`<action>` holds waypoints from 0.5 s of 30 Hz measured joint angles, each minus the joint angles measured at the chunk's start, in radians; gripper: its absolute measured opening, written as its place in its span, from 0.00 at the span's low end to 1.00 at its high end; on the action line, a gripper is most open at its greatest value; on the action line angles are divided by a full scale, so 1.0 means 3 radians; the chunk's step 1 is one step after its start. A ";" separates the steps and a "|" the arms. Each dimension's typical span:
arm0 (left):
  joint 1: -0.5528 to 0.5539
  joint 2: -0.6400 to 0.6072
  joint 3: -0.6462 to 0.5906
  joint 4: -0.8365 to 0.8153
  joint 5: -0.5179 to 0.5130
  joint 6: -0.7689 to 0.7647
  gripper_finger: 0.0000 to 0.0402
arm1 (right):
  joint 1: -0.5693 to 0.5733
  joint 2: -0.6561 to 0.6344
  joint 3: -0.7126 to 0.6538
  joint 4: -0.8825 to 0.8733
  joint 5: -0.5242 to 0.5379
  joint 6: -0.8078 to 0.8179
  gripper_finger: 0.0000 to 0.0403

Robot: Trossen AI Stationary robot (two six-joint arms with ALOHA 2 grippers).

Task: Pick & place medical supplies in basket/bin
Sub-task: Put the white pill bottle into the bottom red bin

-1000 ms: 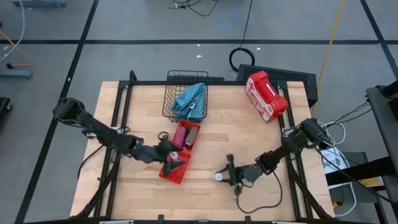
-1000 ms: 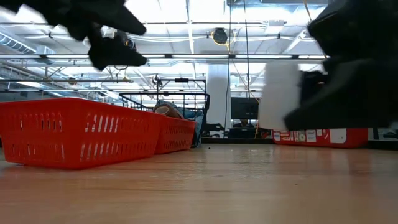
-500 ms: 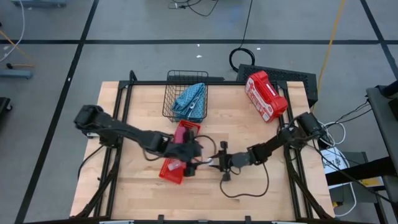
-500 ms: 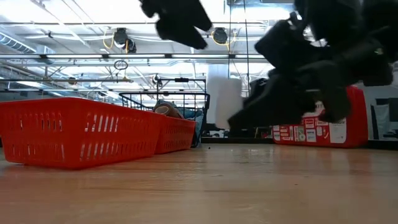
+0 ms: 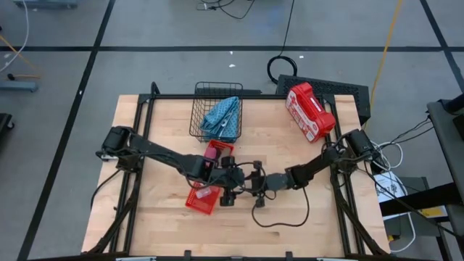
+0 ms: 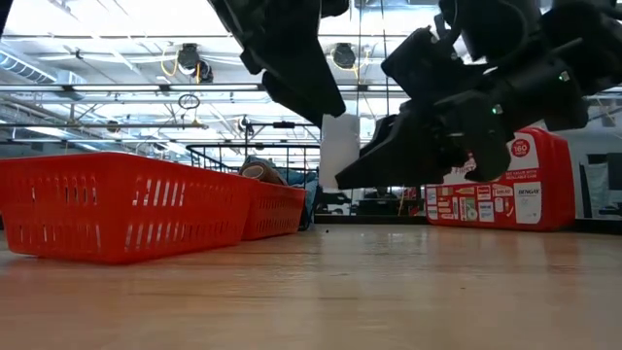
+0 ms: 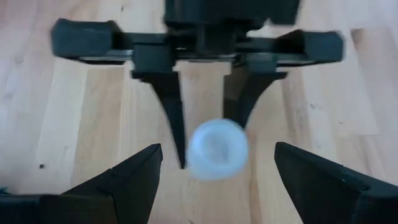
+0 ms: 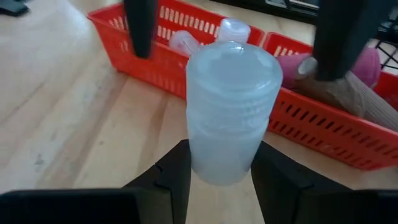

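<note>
A small white vial hangs in the air between my two grippers, over bare table just right of the near red bin. My right gripper is shut on it. My left gripper is open and faces it from the table's left. Its fingers stand wide on either side of the vial without touching. Pink and brown rolls lie in the far red bin. White vials lie in the near bin. The light-blue pouch rests in the black wire basket. My right gripper pinches the vial's lower half between its two fingers. They come roughly level from the table's right. The vial stands upright in the hold, cap end up, lifted clear of the table.
The big red and white case lies at the far right of the table. The two red bins sit end to end left of the grippers. A black cable loops on the near part of the table. Bare wood shows near and right of the grippers.
My right gripper has carried the vial toward the table's left and far side, keeping it clear of the wood. My left gripper has swung from above the near red bin toward the right, and now faces the vial with its fingers on either side.
</note>
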 joint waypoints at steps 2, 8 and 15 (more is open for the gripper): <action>0.0009 -0.0003 0.0000 -0.0023 -0.0025 0.0000 0.80 | 0.0003 0.0000 0.0000 0.0024 -0.0005 0.0000 0.32; 0.0050 -0.0002 0.0000 -0.0008 -0.0007 -0.0058 0.80 | 0.0001 0.0000 0.0000 0.0015 -0.0003 0.0000 0.32; 0.0069 -0.0002 0.0000 0.0012 0.0004 -0.0150 0.80 | 0.0003 0.0000 0.0000 0.0011 -0.0004 -0.0006 0.32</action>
